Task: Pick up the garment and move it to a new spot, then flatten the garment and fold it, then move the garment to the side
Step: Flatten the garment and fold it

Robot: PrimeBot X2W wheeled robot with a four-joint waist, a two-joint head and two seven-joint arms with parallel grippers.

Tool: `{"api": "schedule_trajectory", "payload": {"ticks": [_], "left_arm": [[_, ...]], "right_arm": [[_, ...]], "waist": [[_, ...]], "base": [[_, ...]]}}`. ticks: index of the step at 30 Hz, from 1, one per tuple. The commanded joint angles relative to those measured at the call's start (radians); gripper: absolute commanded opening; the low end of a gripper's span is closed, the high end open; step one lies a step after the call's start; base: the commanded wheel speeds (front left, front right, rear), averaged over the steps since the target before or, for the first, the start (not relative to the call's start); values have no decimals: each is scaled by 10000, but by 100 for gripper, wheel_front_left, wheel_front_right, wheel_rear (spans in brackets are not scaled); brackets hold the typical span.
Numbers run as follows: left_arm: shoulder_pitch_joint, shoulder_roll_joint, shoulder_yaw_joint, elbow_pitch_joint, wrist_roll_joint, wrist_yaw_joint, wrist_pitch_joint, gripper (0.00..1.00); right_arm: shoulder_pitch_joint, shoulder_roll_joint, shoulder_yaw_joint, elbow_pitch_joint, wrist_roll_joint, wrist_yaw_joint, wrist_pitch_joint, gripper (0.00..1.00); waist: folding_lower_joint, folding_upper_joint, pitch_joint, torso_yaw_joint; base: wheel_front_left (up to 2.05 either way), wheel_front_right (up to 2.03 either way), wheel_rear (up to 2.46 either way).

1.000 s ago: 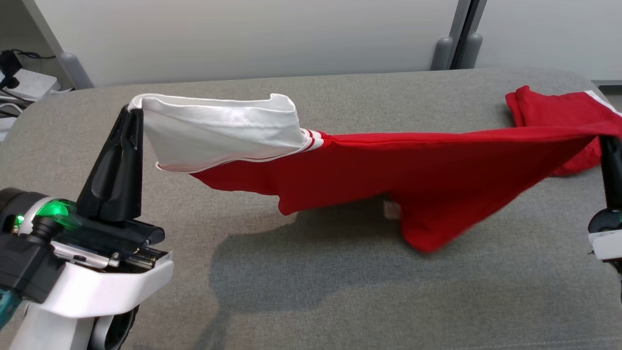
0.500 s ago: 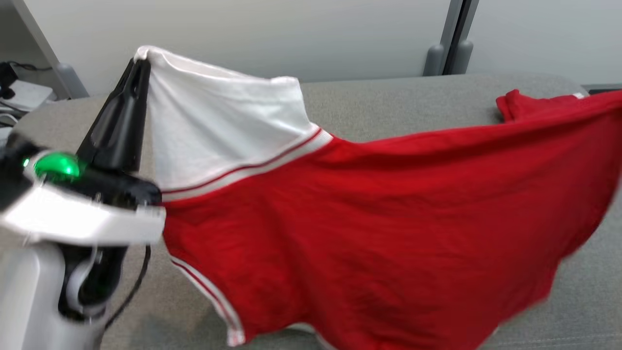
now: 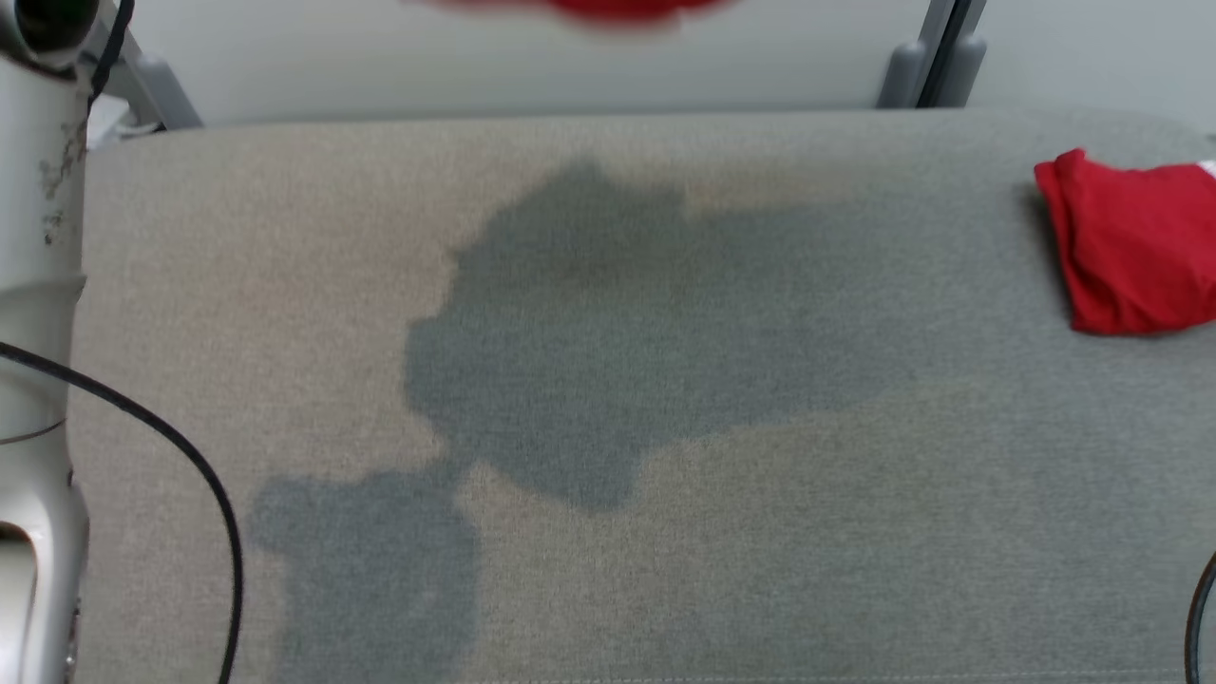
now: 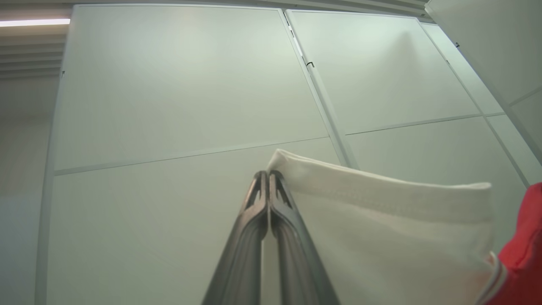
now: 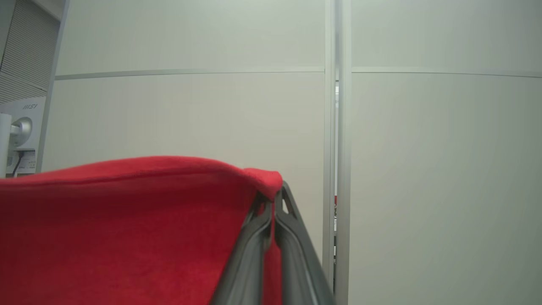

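Both shut tight: left gripper (image 4: 268,174) on the white sleeve (image 4: 381,228), right gripper (image 5: 273,199) on a red corner, so the garment (image 5: 127,228) hangs stretched high over the grey table (image 3: 855,532), probably to shake it open for flattening.

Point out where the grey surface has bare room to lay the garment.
The grey surface is bare from the pale arm and black cable at the left across to the red cloth bundle at the far right. That right edge is the crowded part.
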Motion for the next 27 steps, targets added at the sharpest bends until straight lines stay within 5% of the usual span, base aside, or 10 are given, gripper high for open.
{"api": "schedule_trajectory", "payload": {"ticks": [1,8,13,27], "left_arm": [[54,254,-135,-512,53,-63,-9,0],[2063,581,-1935,-1383,-701,-72,-13,0],[3182,567,-2194,-1028,-617,-73,-13,0],[7553,1111,-1942,-2752,-63,-74,-14,0]], "right_arm": [[53,138,609,736,-232,0,-107,0],[993,183,1625,2247,150,0,-232,0],[2061,369,1682,2218,291,0,-239,0],[5908,353,1318,1966,1439,0,-242,0]], "waist": [[0,-1,712,133],[0,-1,2427,252],[0,-1,2987,136],[0,-1,2116,74]], "base": [[0,0,0],[0,0,0],[0,0,0],[0,0,0]]}}
